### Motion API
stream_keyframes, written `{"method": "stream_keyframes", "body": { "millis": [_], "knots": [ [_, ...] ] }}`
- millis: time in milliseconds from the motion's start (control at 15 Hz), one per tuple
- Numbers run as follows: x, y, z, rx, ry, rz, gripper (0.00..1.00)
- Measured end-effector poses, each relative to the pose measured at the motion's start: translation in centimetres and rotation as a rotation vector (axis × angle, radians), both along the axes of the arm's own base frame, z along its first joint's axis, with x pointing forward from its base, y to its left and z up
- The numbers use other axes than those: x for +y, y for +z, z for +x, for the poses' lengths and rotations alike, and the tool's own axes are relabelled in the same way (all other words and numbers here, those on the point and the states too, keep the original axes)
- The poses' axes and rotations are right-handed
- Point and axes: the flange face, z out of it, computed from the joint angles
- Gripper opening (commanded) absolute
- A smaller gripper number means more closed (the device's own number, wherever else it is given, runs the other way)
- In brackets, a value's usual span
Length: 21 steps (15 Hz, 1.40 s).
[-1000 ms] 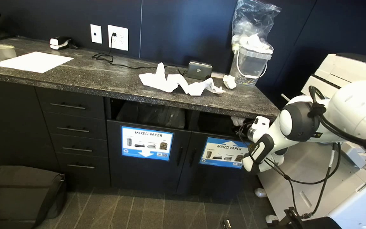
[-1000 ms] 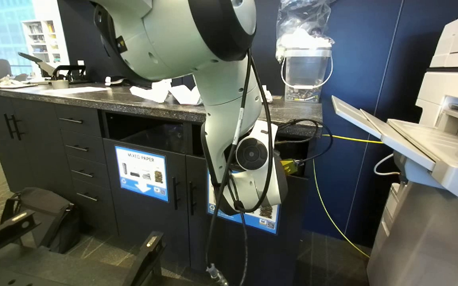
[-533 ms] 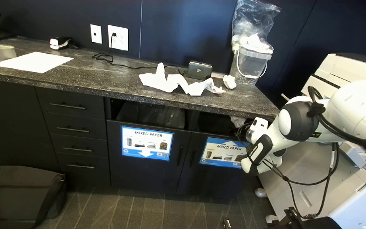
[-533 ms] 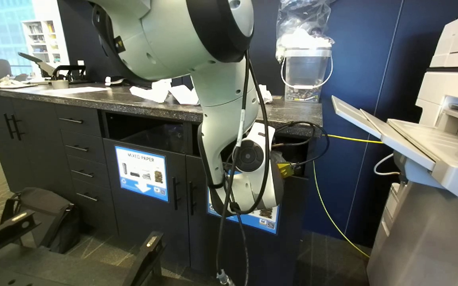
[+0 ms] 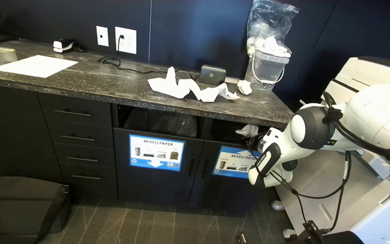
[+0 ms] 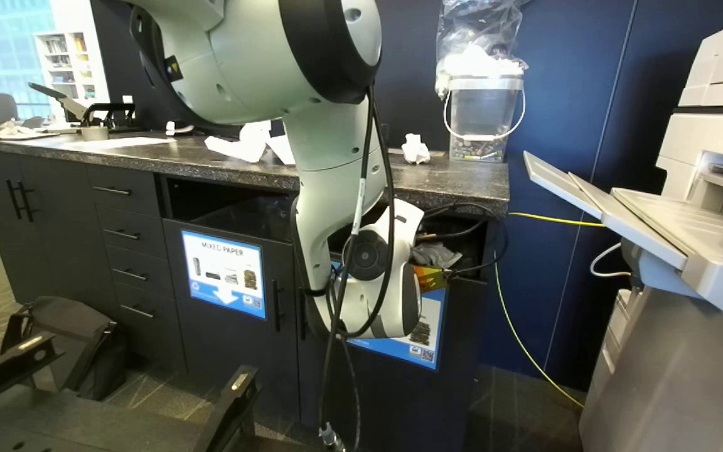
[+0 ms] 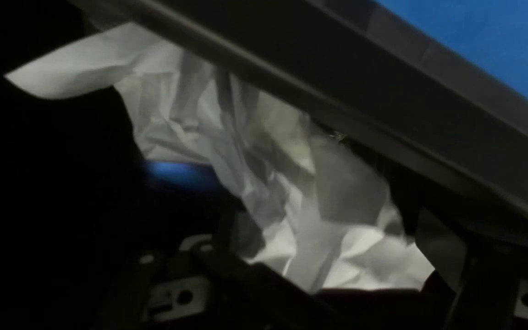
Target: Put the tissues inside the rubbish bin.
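Along a dark blue wall [image 6: 575, 125]: a dark, speckled, stone-look table [image 5: 93, 79] over a long black cabinet [image 5: 147, 188], drawers toward one end. Two doors farther along; the picture-right one fronts the rubbish bin [image 5: 223, 189]. An open slot above each door, just under the table edge.

Boxy, pale grey printer [image 6: 669, 345] beyond the table's end.

White robot arm with black joint covers [image 6: 330, 138], reaching low, wrist in front of the picture-right door.

Black fabric shoulder bag [image 5: 25, 206] on the floor, near the drawers.

Clear plastic bucket with a white handle [image 6: 484, 113], upright at the table's end; a clear plastic bag [image 6: 481, 31] with white contents rises from its top.

Blue-and-white MIXED PAPER signs [image 5: 156, 152], one per door, one partly behind the arm.

Long, zigzag white tissue [image 5: 181, 89] on the table, folds raised.

Crumpled white tissue [image 7: 255, 160] in the bin's slot, behind the door's top edge; seen there in both exterior views.

Wrist view dark. Gripper [image 7: 344, 240] low in it, jaws spread, the crumpled tissue showing between and beyond them. Contact: cannot tell.

Small black box-shaped device [image 5: 212, 74] near the wall.

Balled white tissue [image 5: 244, 87] on the table, just beside the bucket.
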Motion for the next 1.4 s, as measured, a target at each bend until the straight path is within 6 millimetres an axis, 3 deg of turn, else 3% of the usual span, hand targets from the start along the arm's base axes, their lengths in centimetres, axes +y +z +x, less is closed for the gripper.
{"method": "stream_keyframes", "body": {
  "millis": [267, 800, 1400],
  "knots": [
    [2.2, -0.5, -1.0, -0.024, -0.044, 0.047, 1.00],
    [5.9, -0.8, -0.7, -0.025, -0.101, 0.100, 1.00],
    [8.6, -1.0, -2.1, -0.004, -0.226, 0.146, 1.00]
  ]
}}
